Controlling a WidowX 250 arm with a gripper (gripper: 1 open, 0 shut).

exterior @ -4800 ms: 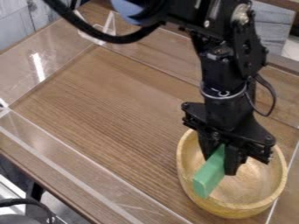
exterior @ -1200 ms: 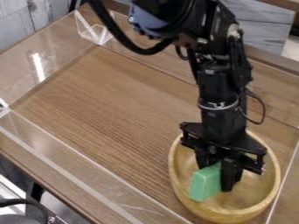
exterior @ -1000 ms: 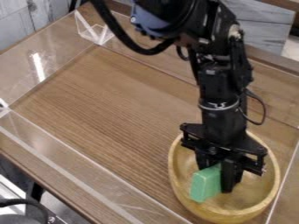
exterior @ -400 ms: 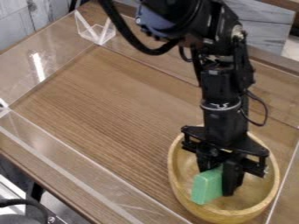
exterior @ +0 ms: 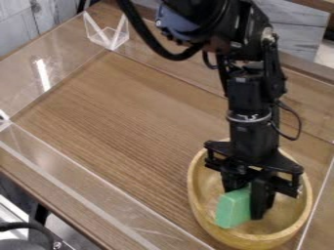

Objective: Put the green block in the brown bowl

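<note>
Across the wooden table (exterior: 117, 107), from nine o'clock toward three, the surface runs to the brown bowl (exterior: 209, 210) at about five o'clock of the view. Inside it stands the green block (exterior: 233, 207) — tilted, its lower end down in the bowl. At the block's upper end the gripper (exterior: 255, 191) points steeply down, jaws clamped narrowly on it.

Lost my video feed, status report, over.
Gripper shut on green block. Block down inside brown bowl, not released. Nothing in the way.
</note>
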